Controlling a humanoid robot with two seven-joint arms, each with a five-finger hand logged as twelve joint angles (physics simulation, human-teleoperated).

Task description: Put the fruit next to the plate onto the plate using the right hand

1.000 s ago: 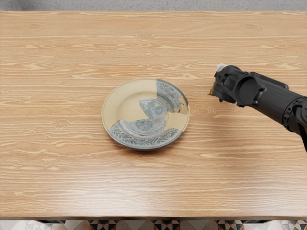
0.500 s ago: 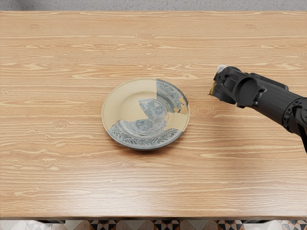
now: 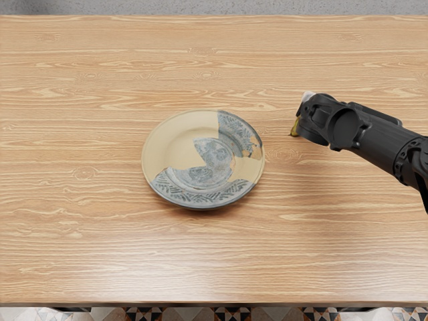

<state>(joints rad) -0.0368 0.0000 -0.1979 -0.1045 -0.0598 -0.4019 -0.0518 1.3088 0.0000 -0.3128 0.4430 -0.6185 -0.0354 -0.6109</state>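
**Get a sure hold before you lift**

Your right hand (image 3: 313,122) sits low over the table (image 3: 100,67) at the right middle of the frame, with the dark wrist and forearm running off to the right edge. The fruit (image 3: 294,128) is almost wholly hidden under it. Only a small yellow-brown sliver shows at the hand's left edge, so its kind and shape can't be told. It lies to the right of the plate (image 3: 158,146) and apart from it, with bare wood between them.

From this view you cannot tell whether the hand is closed on the fruit or only resting over it, since the wrist blocks the sight.

The step in hand looks like the grasp. Settle the hand squarely over the fruit and close gently, so it doesn't squirt out toward the plate. Lift only once it rises with the hand. Then carry it left, clear the rim, and set it down near the plate's centre, low enough that it won't roll.
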